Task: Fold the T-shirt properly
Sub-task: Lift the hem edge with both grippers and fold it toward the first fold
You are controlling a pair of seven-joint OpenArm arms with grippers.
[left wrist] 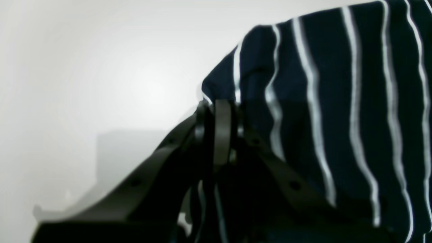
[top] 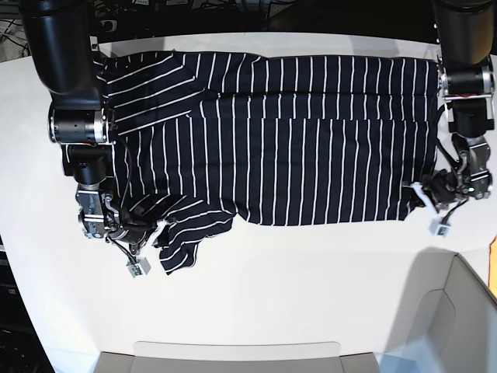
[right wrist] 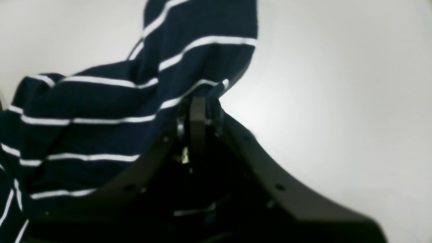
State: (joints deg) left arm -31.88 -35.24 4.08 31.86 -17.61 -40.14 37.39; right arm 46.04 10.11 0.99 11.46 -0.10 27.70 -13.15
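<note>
Only from the base view can the whole layout be seen: one T-shirt (top: 287,132), dark navy with thin white stripes, is spread across a white table (top: 311,295), flat through the body but bunched and rumpled at the sleeve nearest the right arm. Two arms are counted, one at each side of the cloth. The wrist views give what the overhead one can't, though both are pretty blurry. In the left wrist view the left gripper (left wrist: 219,111) is seen pressed together on a corner of the T-shirt (left wrist: 337,101), with soft fabric draped up and over the black fingers (left wrist: 222,131) so the stripes run down in wavy lines. In the right wrist view the right gripper (right wrist: 197,108) is likewise pinched onto a fold of the T-shirt (right wrist: 101,101), the cloth tented up at the tips and wrinkled below. The gripper fingers look like matte black plastic, curved, with small holes along them. The table surface is shown as plain, smooth white in all three views.
</note>
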